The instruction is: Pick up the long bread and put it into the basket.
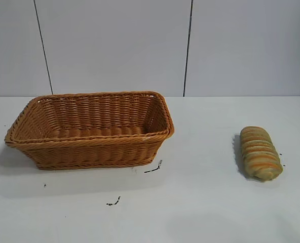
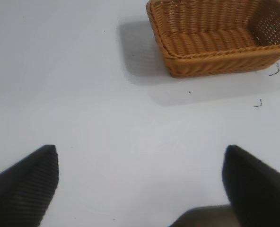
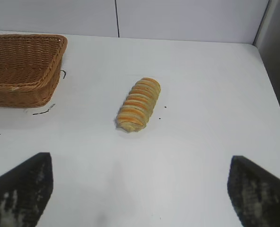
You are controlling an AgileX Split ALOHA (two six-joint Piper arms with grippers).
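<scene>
The long bread [image 1: 260, 153] lies on the white table [image 1: 200, 202], well apart from the basket [image 1: 89, 129], which holds nothing. The right gripper [image 3: 140, 189] hangs short of the loaf, jaws spread wide, grasping nothing. The left gripper [image 2: 140, 182] hangs over bare table near the basket, jaws likewise spread.

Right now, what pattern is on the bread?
Crosswise orange and pale stripes on a golden-tan loaf, clearest in the right wrist view.

Left gripper [image 2: 140, 182], two dark wedge-shaped fingers [image 2: 29, 187] with fine ribbed texture, right gripper [image 3: 140, 187], matching dark fingers [image 3: 24, 189], pale scuff marks on surfaces
</scene>
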